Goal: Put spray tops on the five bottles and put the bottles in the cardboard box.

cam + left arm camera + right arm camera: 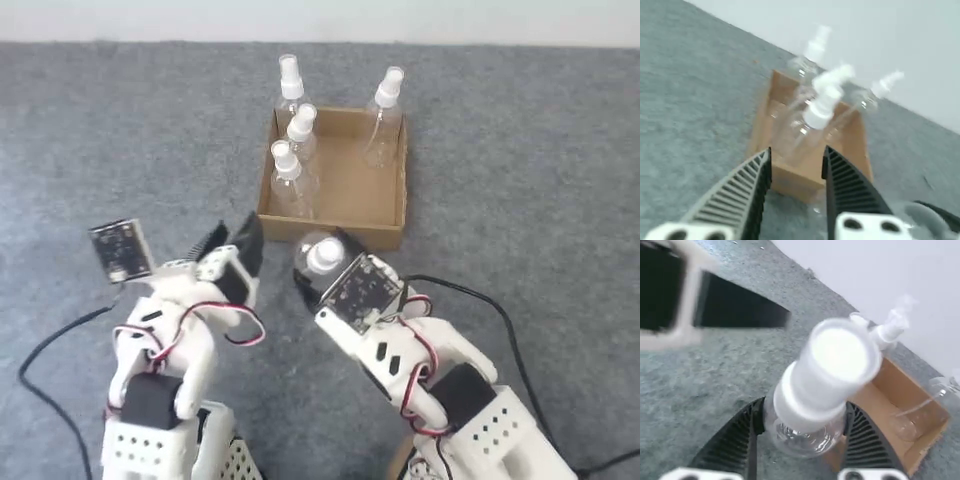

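The cardboard box point(332, 231) stands at the far middle of the grey carpet. Several clear bottles with white spray tops stand upright in it: three along its left side point(287, 170) and one at the back right point(385, 105). My right gripper point(318, 268) is shut on another clear bottle point(322, 255) with a spray top point(840, 352), held just in front of the box's near wall point(890, 390). My left gripper point(232, 236) hangs open and empty to the left of that bottle. It faces the box point(790, 177), its fingers point(757, 172) well apart.
Grey carpet lies on both sides of the box and ends at a white wall at the back. Black cables trail from the wrist cameras at the lower left point(50, 345) and to the right point(490, 300).
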Robot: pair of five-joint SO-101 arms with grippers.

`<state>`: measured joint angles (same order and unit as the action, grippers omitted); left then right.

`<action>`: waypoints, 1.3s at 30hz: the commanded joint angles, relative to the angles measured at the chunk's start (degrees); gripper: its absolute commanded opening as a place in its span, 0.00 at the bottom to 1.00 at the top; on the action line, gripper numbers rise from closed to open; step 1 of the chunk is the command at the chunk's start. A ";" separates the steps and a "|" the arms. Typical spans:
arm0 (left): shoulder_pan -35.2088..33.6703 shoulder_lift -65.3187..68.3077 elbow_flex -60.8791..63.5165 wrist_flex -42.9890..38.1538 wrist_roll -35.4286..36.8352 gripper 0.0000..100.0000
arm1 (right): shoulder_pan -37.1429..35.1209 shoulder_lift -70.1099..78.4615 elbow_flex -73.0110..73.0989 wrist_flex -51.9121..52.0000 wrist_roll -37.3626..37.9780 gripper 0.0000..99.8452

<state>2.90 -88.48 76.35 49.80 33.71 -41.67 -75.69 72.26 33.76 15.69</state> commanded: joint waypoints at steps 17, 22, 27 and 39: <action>-21.71 -0.70 4.97 -1.41 0.79 0.16 | 10.24 6.20 -18.29 -0.92 -1.49 0.08; -24.62 -0.70 5.67 -4.57 1.67 0.16 | 11.12 17.10 -25.67 -1.01 -1.85 0.08; -26.20 -0.70 9.01 -10.81 5.80 0.16 | 14.73 25.71 -30.59 -1.45 -2.64 0.08; -26.11 -0.70 11.47 -15.47 5.80 0.16 | 16.57 43.38 -36.40 -1.54 -10.20 0.08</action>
<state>-22.86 -88.48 88.31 36.00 39.08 -26.11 -33.58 41.32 33.76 8.31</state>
